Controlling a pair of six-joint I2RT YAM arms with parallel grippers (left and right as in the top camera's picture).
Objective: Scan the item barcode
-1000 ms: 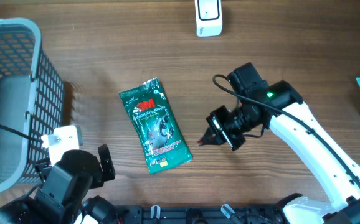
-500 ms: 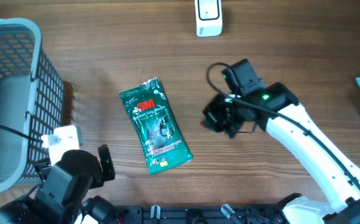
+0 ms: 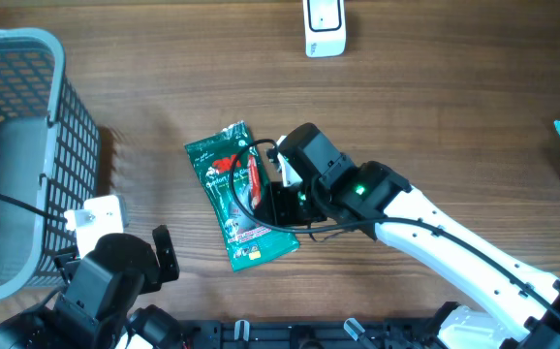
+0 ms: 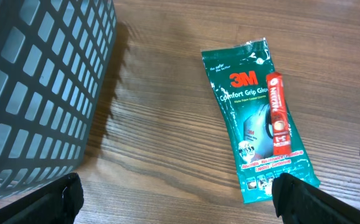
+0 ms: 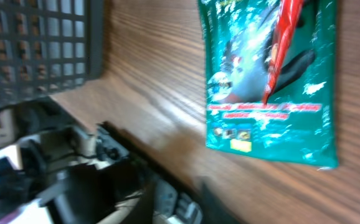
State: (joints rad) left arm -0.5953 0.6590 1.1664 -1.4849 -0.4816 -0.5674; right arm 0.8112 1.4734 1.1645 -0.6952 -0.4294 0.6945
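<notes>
Green 3M glove packet (image 4: 242,118) lies on the wooden worktop (image 3: 164,78) under the right jaws, which are slightly open; left jaws gape wide.

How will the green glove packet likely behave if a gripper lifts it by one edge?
The green glove packet lies flat with crinkled sealed ends, so it would probably droop and feel light. Its glossy film may slip in a pinch or slide on the wood table.

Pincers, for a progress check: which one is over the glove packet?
The right pincer, above the 3M glove packet; the left pincer sits off it beside the basket.
</notes>
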